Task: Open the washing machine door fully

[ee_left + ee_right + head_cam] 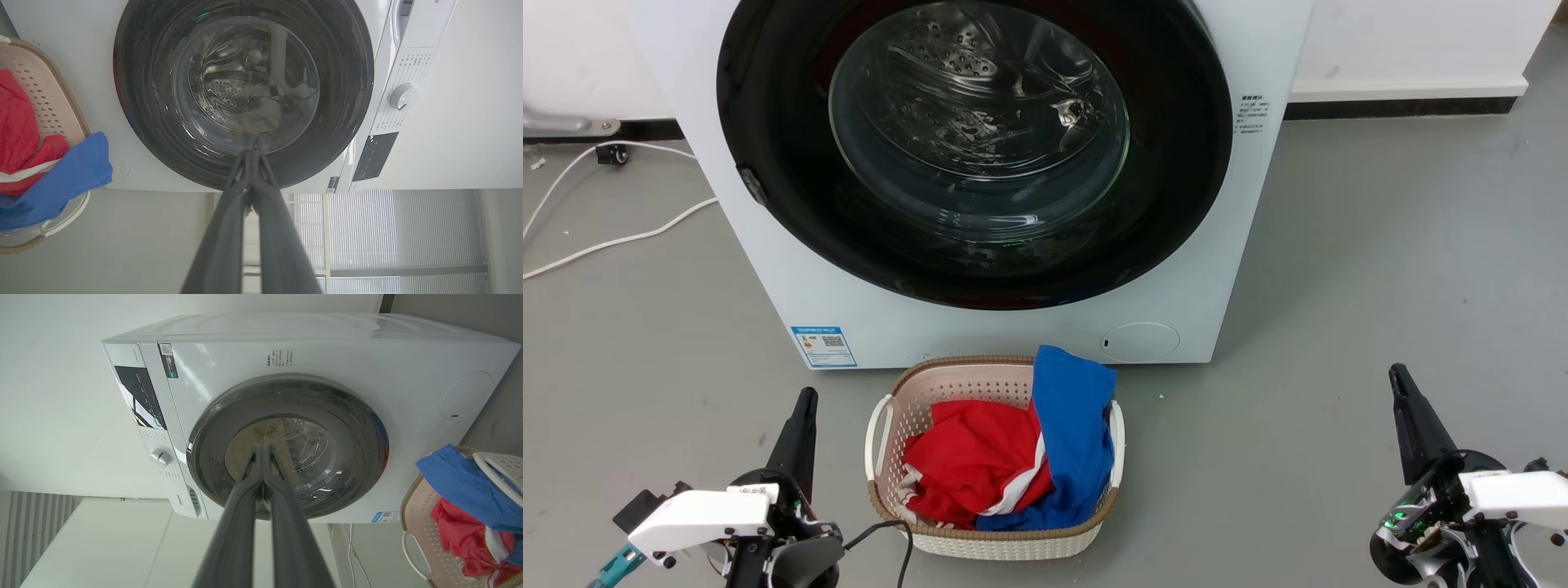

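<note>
Up at door height, left gripper (pixel 806 398) and right gripper (pixel 1397 373) sit pressed together — like that they could skid off the round glossy black door (pixel 976 147).

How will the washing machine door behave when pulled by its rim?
The washing machine door looks rigid, so it should swing as one piece. Its glossy black ring may be slippery. The bulging glass suggests weight, so expect resistance.
</note>
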Robot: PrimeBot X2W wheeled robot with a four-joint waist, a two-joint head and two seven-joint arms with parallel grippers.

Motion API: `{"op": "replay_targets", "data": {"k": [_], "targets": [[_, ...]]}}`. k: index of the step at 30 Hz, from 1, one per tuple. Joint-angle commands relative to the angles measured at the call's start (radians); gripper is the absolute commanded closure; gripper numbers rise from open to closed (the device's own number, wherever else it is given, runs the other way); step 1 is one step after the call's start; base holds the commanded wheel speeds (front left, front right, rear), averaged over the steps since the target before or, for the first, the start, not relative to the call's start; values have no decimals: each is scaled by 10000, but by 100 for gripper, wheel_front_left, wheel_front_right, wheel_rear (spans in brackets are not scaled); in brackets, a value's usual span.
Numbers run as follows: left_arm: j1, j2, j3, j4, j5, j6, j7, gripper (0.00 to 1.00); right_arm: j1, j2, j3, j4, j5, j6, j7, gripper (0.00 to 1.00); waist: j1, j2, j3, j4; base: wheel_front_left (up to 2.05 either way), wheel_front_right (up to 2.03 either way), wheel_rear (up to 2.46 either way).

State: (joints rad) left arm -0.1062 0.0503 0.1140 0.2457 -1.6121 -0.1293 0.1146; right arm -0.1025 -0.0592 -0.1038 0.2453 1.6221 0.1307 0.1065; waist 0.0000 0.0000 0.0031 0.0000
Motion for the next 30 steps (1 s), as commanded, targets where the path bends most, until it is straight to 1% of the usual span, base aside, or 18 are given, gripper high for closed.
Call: {"op": "replay_targets", "data": {"k": [1, 24, 25, 28, 30], "targets": [[-70, -6, 19, 6, -16, -44, 26, 100, -127, 31, -15, 12, -37, 0, 33, 100, 0, 0, 0, 0, 0, 0, 0], [-69, -6, 18, 6, -17, -44, 25, 100, -131, 54, -45, 13, -61, 0, 48, 100, 0, 0, 0, 0, 0, 0, 0], [-1, 0, 0, -3, 1, 0, -4, 0, -1, 19, -31, 1, -30, 0, 35, 0, 0, 0, 0, 0, 0, 0, 0], [180, -29, -35, 204, 8, 11, -24, 0, 188, 39, -11, 209, -34, -6, 22, 0, 0, 0, 0, 0, 0, 0, 0], [207, -27, -84, 97, 62, 11, -132, 0, 237, 40, 18, 157, -100, -5, -84, 0, 0, 0, 2, 0, 0, 0, 0]]}}
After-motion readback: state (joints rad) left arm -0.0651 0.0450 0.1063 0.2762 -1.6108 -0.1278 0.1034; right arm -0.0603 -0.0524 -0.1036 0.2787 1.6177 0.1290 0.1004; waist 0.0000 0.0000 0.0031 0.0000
